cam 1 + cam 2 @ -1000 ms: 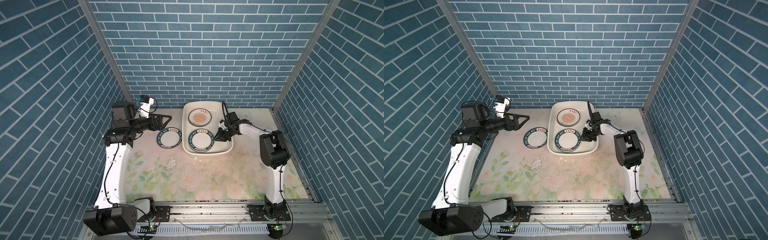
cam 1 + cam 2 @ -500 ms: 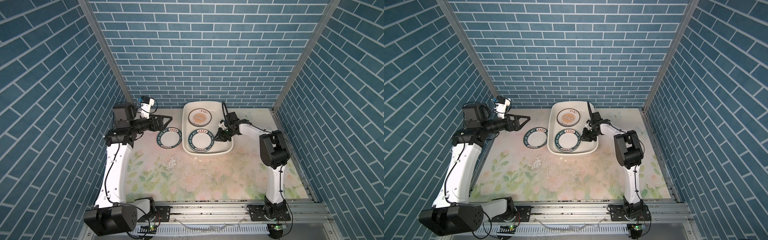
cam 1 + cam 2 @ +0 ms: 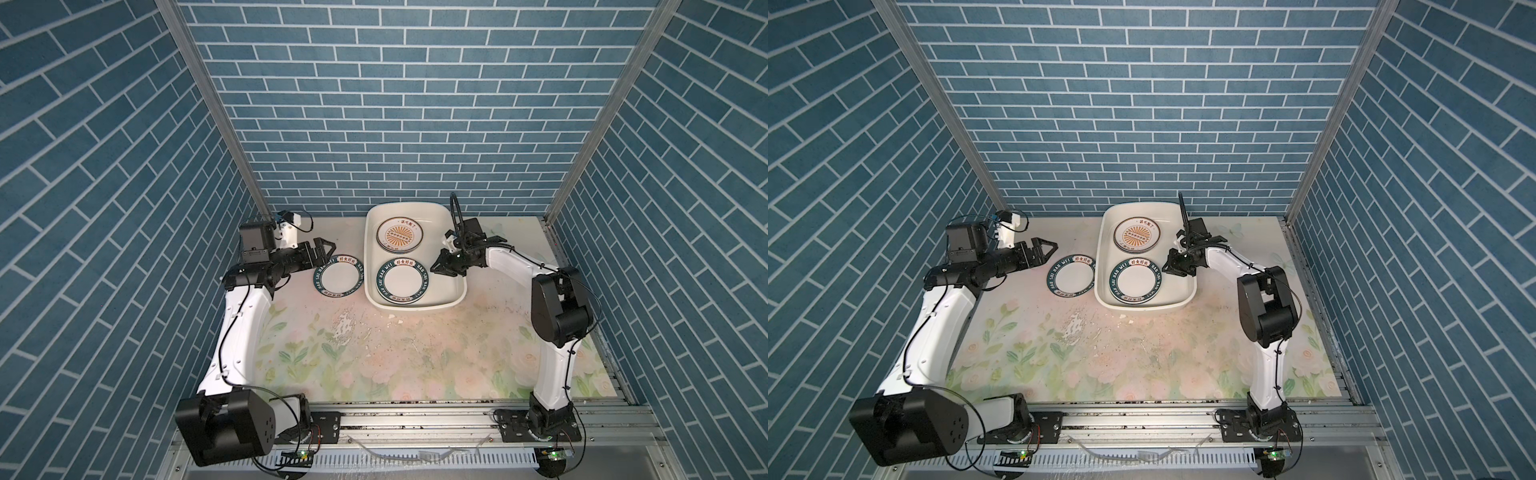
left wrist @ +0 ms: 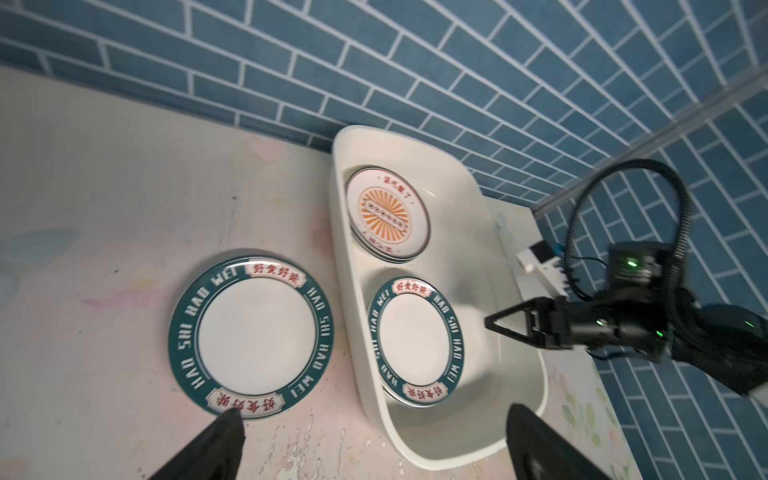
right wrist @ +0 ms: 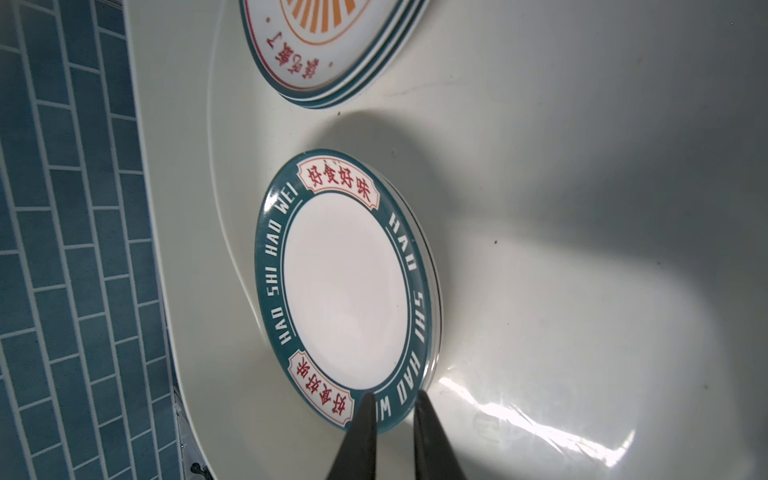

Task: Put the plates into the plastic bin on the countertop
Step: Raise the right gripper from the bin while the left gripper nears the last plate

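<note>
- The only loose teal-rimmed plate (image 3: pixel 337 281) lay flat on the countertop (image 3: pixel 415 353), just beside the left wall of the plastic bin (image 3: pixel 370 257).
- The left gripper (image 3: pixel 326 252), jaws wide and empty, hovered at the plate's far-left rim, and was clearly the nearer arm.
- The right gripper (image 3: pixel 435 268), jaws narrow, hovered over the bin near the stacked plate's (image 3: pixel 402 279) rim; it did not pinch the rim.

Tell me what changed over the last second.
Little: the left tool, jaws wide, seems to have dipped slightly toward the teal-rimmed plate on the countertop. Nothing gripped or released. The right tool rose a little and drew slightly back; the plastic bin and binned plates stayed put.
</note>
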Tool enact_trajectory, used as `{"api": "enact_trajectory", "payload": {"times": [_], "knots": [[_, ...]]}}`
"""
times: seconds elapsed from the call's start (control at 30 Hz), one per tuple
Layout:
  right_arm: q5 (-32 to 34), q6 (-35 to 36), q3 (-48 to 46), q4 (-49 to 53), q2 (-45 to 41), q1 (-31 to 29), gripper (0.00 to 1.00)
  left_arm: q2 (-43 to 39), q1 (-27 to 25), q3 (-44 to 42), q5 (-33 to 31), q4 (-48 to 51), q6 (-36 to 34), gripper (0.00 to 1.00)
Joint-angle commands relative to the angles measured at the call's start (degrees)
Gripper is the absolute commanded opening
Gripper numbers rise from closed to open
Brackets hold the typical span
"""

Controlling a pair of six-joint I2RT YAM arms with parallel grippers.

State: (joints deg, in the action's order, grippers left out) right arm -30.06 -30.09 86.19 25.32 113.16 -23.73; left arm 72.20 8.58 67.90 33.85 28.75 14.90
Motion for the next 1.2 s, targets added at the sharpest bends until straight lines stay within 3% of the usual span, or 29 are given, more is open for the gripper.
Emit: {"api": "enact_trajectory", "payload": {"times": [0.0, 0.4, 0.57, 0.77, 1.17], "knots": [[0.98, -2.57, -3.49, -5.43, -4.97, 0.0, 0.19, 0.83, 2.38, -1.98, -6.13, -3.52, 7.23, 1.0], [4.06, -4.72, -14.96, -11.64, -17.15, -3.1, 0.19, 5.7, 8.02, -7.95, 1.12, -8.21, 7.73, 1.0], [5.62, -4.63, -17.75, -12.05, -20.29, -4.66, 0.18, 8.91, 8.45, -8.05, -0.23, -7.06, 8.02, 1.0], [7.61, -5.61, -22.01, -14.17, -23.99, -4.82, 0.18, 13.96, 9.87, -10.65, 5.9, -13.51, 13.95, 0.98], [7.64, -7.19, -27.85, -18.47, -27.85, -5.1, 0.18, 25.0, 9.94, -6.72, 5.09, -11.11, 10.6, 0.93]]}}
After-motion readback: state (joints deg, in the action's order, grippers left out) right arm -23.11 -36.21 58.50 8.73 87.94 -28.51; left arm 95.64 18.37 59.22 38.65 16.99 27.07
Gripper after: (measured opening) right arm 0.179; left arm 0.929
